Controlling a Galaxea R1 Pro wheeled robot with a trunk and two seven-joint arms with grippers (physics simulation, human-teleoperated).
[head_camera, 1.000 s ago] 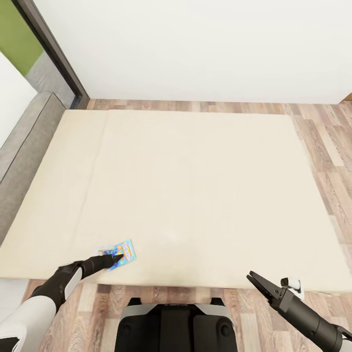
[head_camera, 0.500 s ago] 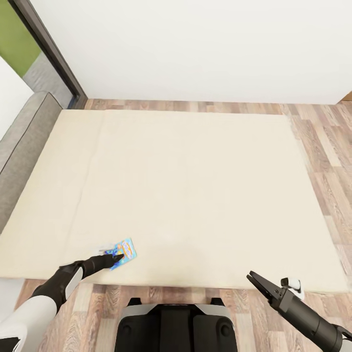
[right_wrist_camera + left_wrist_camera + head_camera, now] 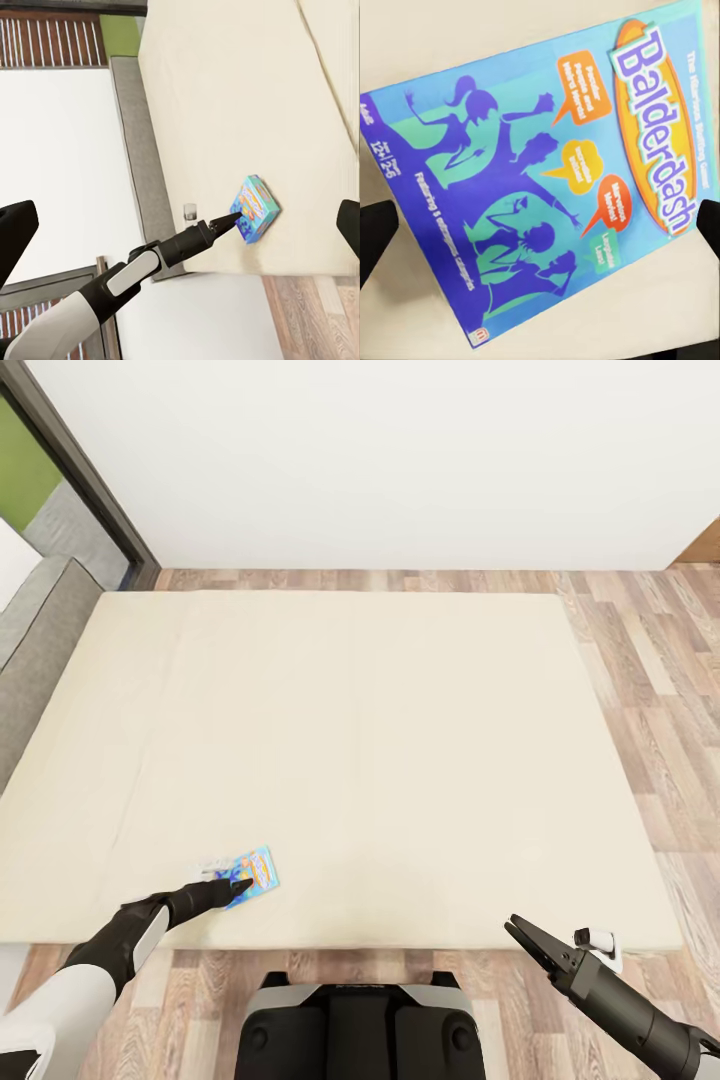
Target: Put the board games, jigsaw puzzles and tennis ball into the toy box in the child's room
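Head view: robot base at the foot edge of the bed (image 3: pixel 350 740), a plain beige mattress lying over wood-plank floor (image 3: pixel 640 640), white wall (image 3: pixel 400 460) behind. A grey frame side (image 3: pixel 35 650) runs along the mattress on the robot's left, and a dark-framed window edge (image 3: pixel 85 485) stands in the corner there. One board game over the bed: a small blue Balderdash box (image 3: pixel 255 875), held in the left gripper near the mattress's near edge, left of the robot's centre. The left wrist view reads the title "Balderdash" on the lid (image 3: pixel 540 180), blue with purple dancing silhouettes and orange speech bubbles, mattress fabric around it. Left gripper (image 3: pixel 235 887) is extended low over the mattress with its tip at the box's near left corner; the right wrist view shows the same tip (image 3: pixel 229 220) against the box edge (image 3: pixel 256 208). It grips the box. In the left wrist view the two dark fingertips (image 3: pixel 375 240) sit far apart at the picture's sides, box between and beyond them, so fingers read as wide. Right gripper (image 3: pixel 525 938) hangs over the floor just off the mattress's near edge, well apart from the box, holding nothing; fingers spread apart in the right wrist view (image 3: pixel 16 232).
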